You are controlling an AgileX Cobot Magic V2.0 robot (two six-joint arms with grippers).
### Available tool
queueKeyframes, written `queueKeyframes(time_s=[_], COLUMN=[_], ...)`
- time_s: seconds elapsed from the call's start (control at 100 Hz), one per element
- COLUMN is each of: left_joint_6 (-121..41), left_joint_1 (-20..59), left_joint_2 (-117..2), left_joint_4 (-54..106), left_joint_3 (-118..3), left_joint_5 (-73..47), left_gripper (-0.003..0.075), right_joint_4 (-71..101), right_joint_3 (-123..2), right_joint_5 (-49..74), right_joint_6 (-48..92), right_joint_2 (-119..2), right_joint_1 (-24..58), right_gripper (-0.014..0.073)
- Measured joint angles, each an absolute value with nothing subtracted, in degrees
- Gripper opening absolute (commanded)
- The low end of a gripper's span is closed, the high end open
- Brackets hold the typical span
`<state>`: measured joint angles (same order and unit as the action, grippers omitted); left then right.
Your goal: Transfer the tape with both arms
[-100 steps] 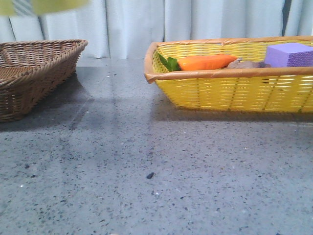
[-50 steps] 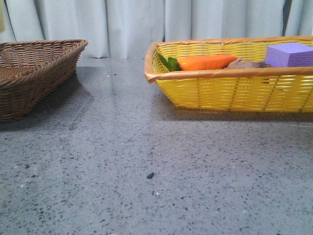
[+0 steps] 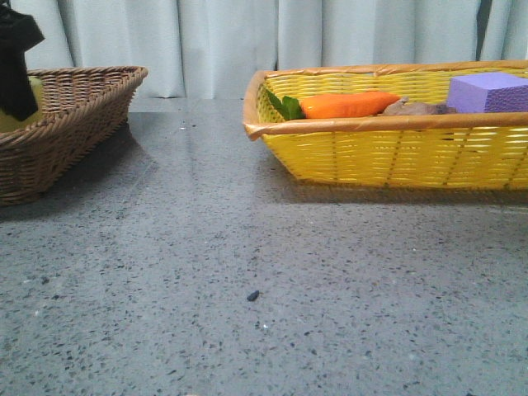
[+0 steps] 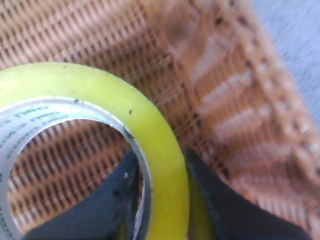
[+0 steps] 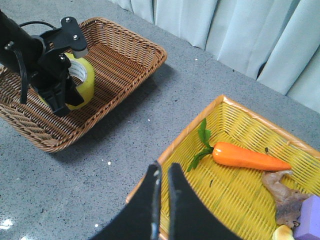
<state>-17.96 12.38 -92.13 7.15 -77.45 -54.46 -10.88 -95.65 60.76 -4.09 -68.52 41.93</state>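
The tape [image 4: 165, 150] is a yellow roll with a white core and green lettering. My left gripper [image 4: 160, 165] is shut on its wall, one finger inside the core and one outside. It holds the roll inside the brown wicker basket [image 4: 225, 100], low over the basket floor; I cannot tell whether it touches. In the right wrist view the left gripper [image 5: 65, 100] and tape [image 5: 82, 80] sit in the brown basket [image 5: 125, 55]. The front view shows the left gripper [image 3: 16, 99] and a bit of tape [image 3: 10, 124] at the far left. My right gripper [image 5: 164, 170] is shut and empty, high over the yellow basket's [image 5: 235, 190] near-left rim.
The yellow basket [image 3: 388, 157] at the right holds an orange carrot toy [image 3: 346, 105], a purple foam block [image 3: 487, 91] and a brownish item. The brown basket [image 3: 74, 107] stands at the left. Grey speckled table lies between them; curtains hang behind.
The tape was at the top left of the front view, then out of view. Now the left gripper has come down with it into the brown basket.
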Motion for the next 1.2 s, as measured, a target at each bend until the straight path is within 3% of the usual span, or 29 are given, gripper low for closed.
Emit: queueKeyframes(time_s=[0.06, 0.13, 0.4, 0.52, 0.75, 1.2], left_joint_6=[-18.19, -18.21, -18.31, -18.31, -18.31, -18.31], left_joint_1=[12.38, 12.38, 12.26, 12.15, 12.04, 12.04], left_joint_2=[-92.13, -92.13, -89.16, -84.43, -71.72, -45.66], left_joint_4=[7.99, 8.34, 8.67, 9.02, 13.06, 15.45], left_joint_3=[-77.45, -77.45, -77.45, -77.55, -77.55, -63.39], left_joint_5=[-53.82, -53.25, -52.61, -51.22, -50.86, -47.59], left_gripper=[0.0281, 0.0353, 0.0362, 0.0291, -0.0017, -0.0021], right_joint_4=[-10.88, -10.88, -10.88, -10.88, -10.88, -15.11], right_joint_3=[-95.65, -95.65, -91.66, -85.3, -68.33, -44.32], right_joint_5=[60.76, 60.76, 59.36, 53.52, 41.66, 33.68], right_joint_6=[-4.09, -4.09, -4.09, -4.2, -5.7, -8.5], right_joint_2=[-68.52, -68.52, -67.01, -63.7, -52.68, -28.15], right_joint_1=[41.93, 41.93, 41.93, 41.93, 41.93, 41.93], right_gripper=[-0.0067, -0.0067, -0.0067, -0.0067, -0.0066, -0.0066])
